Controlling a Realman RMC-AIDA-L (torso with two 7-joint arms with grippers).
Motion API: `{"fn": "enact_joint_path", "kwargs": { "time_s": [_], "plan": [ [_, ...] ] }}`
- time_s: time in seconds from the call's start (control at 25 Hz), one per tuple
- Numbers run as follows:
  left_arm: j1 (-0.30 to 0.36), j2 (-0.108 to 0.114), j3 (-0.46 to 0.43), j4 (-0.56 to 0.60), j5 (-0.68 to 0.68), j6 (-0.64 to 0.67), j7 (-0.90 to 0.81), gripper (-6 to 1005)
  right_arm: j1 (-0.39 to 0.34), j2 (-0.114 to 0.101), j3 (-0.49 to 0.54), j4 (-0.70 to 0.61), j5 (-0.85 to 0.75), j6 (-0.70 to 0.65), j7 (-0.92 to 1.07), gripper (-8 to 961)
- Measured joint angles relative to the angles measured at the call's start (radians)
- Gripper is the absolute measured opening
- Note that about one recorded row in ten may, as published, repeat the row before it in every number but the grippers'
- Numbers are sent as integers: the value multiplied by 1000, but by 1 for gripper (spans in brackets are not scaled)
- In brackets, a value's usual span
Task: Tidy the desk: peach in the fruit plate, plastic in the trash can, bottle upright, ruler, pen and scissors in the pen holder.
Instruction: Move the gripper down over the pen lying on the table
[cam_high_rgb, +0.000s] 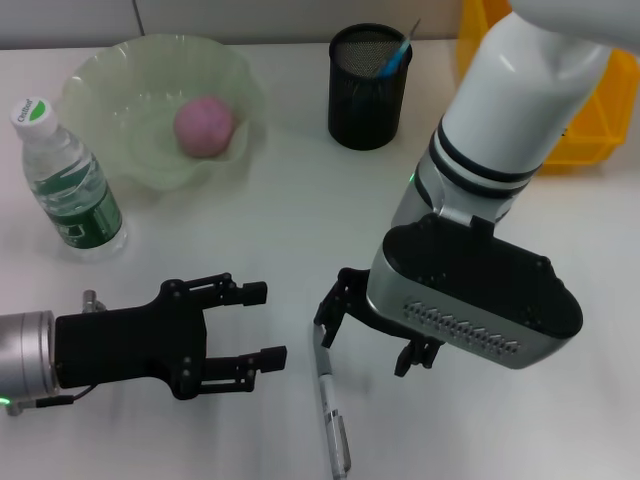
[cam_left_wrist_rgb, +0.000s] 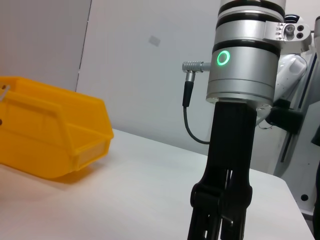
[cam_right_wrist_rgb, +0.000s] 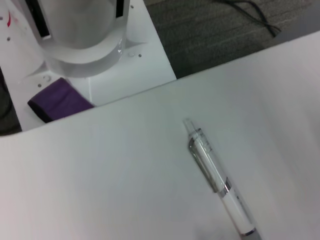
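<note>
Head view: the right hand (cam_high_rgb: 372, 345) hangs low over the white bench (cam_high_rgb: 300, 200), directly above the upper end of the pen (cam_high_rgb: 331, 412). 2 dark fingers are visible, 1 on each side of the arm's housing, spread apart; nothing is gripped between them. Whether a fingertip touches the pen cannot be told, since the wrist housing covers part of the gap.

The pen lies flat on the bench, running from beneath the right hand toward the near edge. Right wrist view confirms: pen (cam_right_wrist_rgb: 217, 180) with clear barrel and white grip section, lying loose on the bare surface, no fingers in that picture.

The left hand (cam_high_rgb: 262, 323) sits just above the bench, to the left of the pen and apart from it, pointing toward it. Its 2 fingers are wide open and hold nothing.

Other task items:
- Peach (cam_high_rgb: 204, 126) rests inside the pale green fruit plate (cam_high_rgb: 100, 90), far left of the bench.
- Bottle (cam_high_rgb: 68, 182) stands upright with white cap on, just beside the plate's near-left rim.
- Black mesh pen holder (cam_high_rgb: 368, 95) stands at the far side, centre, with 1 blue-tipped item (cam_high_rgb: 396, 55) sticking out of it.

Yellow bin (cam_high_rgb: 590, 120) sits at the far right, partly hidden behind the right arm; it also appears in the left wrist view (cam_left_wrist_rgb: 50, 135).
</note>
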Motion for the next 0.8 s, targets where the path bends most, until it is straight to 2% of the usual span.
{"fn": "enact_joint_path", "kwargs": {
  "time_s": [0.8],
  "plan": [
    [-3, 3, 0, 4, 4, -1, 0, 782, 16, -1, -17, -7, 7, 12, 25, 777]
  ]
}}
